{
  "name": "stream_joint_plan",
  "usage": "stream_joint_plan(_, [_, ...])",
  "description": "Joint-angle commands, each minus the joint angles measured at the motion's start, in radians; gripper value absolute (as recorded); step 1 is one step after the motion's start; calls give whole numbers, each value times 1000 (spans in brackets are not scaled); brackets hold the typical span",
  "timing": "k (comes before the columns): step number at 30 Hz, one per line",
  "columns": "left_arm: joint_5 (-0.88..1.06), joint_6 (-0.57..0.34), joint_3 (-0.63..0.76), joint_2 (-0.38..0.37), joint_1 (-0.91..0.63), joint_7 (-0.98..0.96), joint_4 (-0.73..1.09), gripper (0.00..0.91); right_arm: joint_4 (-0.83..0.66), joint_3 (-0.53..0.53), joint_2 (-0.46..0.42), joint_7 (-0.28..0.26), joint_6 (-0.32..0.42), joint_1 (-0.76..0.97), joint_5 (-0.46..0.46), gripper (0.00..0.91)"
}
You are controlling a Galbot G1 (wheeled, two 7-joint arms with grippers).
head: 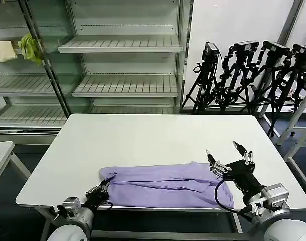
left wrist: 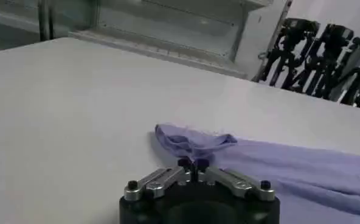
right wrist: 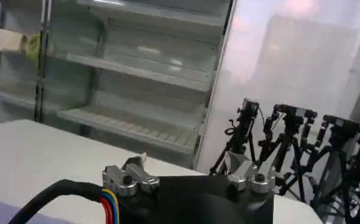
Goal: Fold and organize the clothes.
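Left gripper (head: 102, 190) lower left of frame, fingers pinched together at lavender thin-fabric T-shirt (head: 168, 185) left end. Right gripper (head: 228, 155) lower right, spread wide, empty, above shirt's right end. Shirt folded into band, long axis left-right along white counter (head: 153, 138) near edge.

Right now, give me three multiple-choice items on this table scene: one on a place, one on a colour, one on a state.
1. Where does the T-shirt lie on the table?
A. along the near edge
B. at the far edge
C. hanging off the right side

2. What colour is the T-shirt?
A. cream
B. lavender
C. yellow-green

3. How are the fingers of the right gripper?
A. shut on the T-shirt
B. shut on nothing
C. open, raised above the T-shirt's right end

Answers: 1 A, the shirt stretches between the left gripper and the right one at the front. 2 B, plain light purple fabric. 3 C, its fingers stand spread apart, holding nothing.
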Motion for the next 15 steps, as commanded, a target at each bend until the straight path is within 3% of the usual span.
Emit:
stream_joint_plan(1, [-4,-2,-38,31,-25,2,16,10,1,4,0,1,1,-1,2,907])
stream_joint_plan(15, [-77,13,-243,209,-44,6,43,10,-21,-5,7,1,7,20,6,907])
